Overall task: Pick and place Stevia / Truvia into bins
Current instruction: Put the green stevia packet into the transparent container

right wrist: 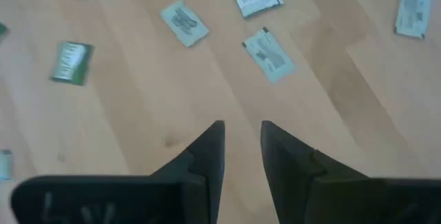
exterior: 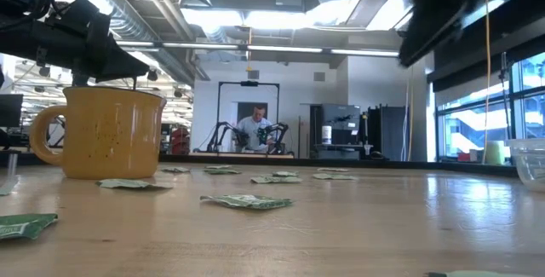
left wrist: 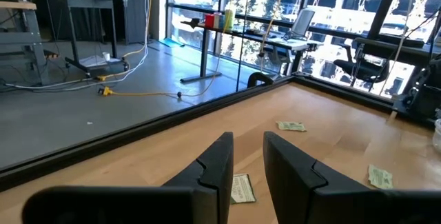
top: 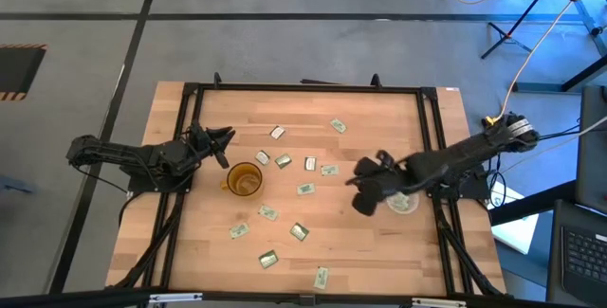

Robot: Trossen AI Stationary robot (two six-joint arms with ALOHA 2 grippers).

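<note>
Several green-and-white sachets lie flat on the wooden table, among them one (top: 305, 189) mid-table and one (top: 277, 133) near the far edge. The amber mug (top: 245, 180) stands upright left of centre, also in the low view (exterior: 102, 132). The clear cup (top: 402, 201) stands at the right, partly under the right arm. My left gripper (top: 224, 143) hovers beside the mug on its far-left side, narrowly open and empty (left wrist: 248, 145). My right gripper (top: 363, 183) hangs above bare table left of the clear cup, narrowly open and empty (right wrist: 241, 133), with sachets (right wrist: 267, 55) ahead of it.
A black frame (top: 303, 88) runs round the table's edges. Between the mug and the right gripper lie a few sachets (top: 329, 170); more lie toward the near edge (top: 268, 260). A person sits in the room beyond the table (exterior: 255, 128).
</note>
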